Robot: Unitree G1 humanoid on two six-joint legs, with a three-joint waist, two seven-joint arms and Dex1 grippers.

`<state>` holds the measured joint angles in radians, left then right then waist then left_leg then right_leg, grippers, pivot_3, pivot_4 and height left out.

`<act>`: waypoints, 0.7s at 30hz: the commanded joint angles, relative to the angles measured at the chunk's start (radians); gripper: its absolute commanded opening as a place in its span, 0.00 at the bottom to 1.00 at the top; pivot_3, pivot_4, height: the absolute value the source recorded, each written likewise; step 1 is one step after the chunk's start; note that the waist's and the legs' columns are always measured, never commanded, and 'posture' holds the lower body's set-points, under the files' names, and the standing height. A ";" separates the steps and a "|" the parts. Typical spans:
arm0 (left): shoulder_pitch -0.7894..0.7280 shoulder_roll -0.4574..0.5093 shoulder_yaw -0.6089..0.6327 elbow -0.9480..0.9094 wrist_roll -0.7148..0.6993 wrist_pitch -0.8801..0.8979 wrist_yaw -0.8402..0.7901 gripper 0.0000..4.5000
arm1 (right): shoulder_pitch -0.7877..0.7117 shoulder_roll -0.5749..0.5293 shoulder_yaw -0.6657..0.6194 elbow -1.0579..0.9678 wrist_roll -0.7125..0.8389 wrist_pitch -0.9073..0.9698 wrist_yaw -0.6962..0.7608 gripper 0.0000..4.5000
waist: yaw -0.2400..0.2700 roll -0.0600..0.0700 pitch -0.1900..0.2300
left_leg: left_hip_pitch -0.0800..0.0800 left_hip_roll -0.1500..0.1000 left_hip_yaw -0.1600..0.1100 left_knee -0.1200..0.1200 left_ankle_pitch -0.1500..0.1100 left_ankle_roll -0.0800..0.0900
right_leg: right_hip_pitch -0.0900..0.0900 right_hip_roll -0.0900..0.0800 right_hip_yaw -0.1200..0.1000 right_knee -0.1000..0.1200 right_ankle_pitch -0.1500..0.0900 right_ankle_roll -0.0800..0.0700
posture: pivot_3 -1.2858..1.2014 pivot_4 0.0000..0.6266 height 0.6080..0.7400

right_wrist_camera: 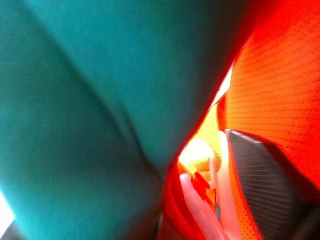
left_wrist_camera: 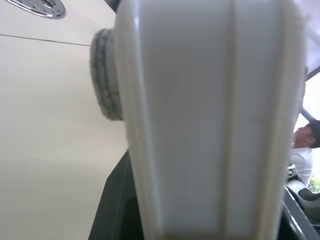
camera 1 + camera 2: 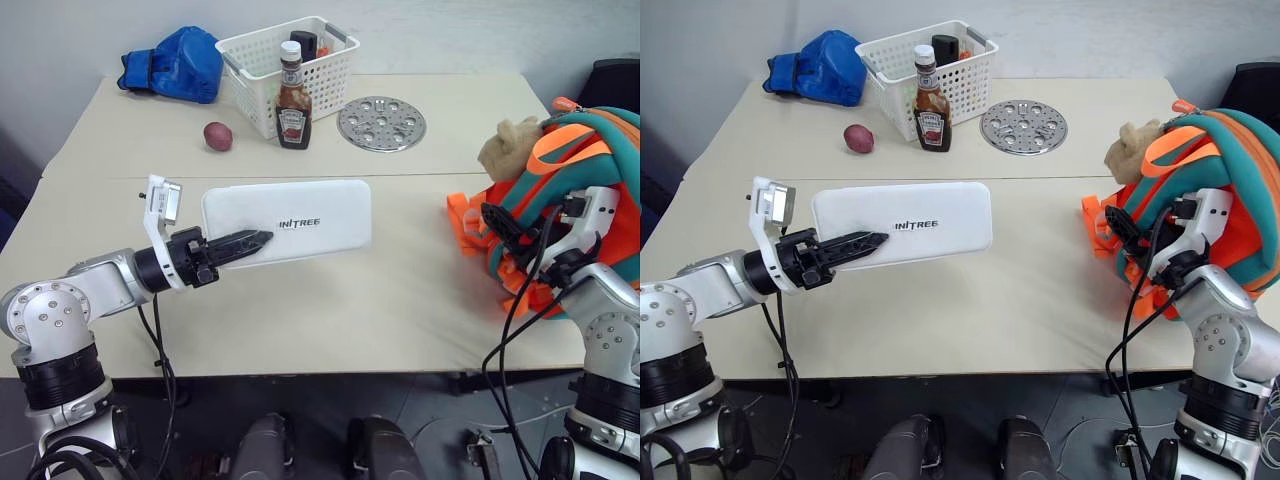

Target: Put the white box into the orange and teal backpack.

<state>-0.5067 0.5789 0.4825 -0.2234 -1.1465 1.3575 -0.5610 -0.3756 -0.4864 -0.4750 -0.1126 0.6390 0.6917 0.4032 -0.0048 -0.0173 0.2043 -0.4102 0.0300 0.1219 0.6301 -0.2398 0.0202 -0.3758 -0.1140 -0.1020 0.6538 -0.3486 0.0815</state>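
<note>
Holding the white box by its left end, our left end effector is clenched on it and keeps it lifted off the desk. The box is flat and slim, white with rounded corners and small dark lettering across its top — level, its long side running left to right. Further right sits the orange and teal backpack, a tan plush toy on it. Our right end effector is pressed against its orange fabric — whether clenched or released, we cannot tell.
</note>
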 commanded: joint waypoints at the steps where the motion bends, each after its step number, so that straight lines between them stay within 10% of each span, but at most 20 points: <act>1: 0.004 0.025 0.037 -0.030 -0.033 -0.050 0.014 0.29 | 0.003 -0.022 0.022 -0.015 0.010 -0.055 0.079 0.48 | 0.000 0.000 0.000 | 0.000 0.000 0.000 0.000 0.000 0.000 | 0.000 0.000 0.000 0.000 0.000 0.000 | 0.52 0.24 1.00; 8: 0.015 0.057 0.057 -0.005 -0.014 -0.120 0.068 0.29 | -0.026 -0.074 0.066 -0.024 0.090 -0.025 0.253 0.00 | -0.001 0.000 0.000 | 0.000 0.000 0.000 0.000 0.000 0.000 | 0.000 0.000 0.000 0.000 0.000 0.000 | 0.52 0.24 1.00; 21: -0.015 0.231 0.043 0.100 0.105 -0.284 -0.035 0.29 | -0.215 -0.307 0.246 -0.108 0.394 0.234 0.781 0.00 | -0.023 0.000 0.002 | 0.000 0.001 0.000 -0.002 -0.001 0.000 | -0.001 0.000 -0.001 -0.002 0.000 0.000 | 0.52 0.24 1.00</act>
<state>-0.4998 0.7869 0.5052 -0.1158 -1.0477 1.1145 -0.5636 -0.5673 -0.7754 -0.2307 -0.1679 0.9770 0.9138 1.1137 -0.0281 -0.0172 0.2063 -0.4105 0.0310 0.1218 0.6278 -0.2409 0.0201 -0.3769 -0.1141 -0.1034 0.6520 -0.3487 0.0814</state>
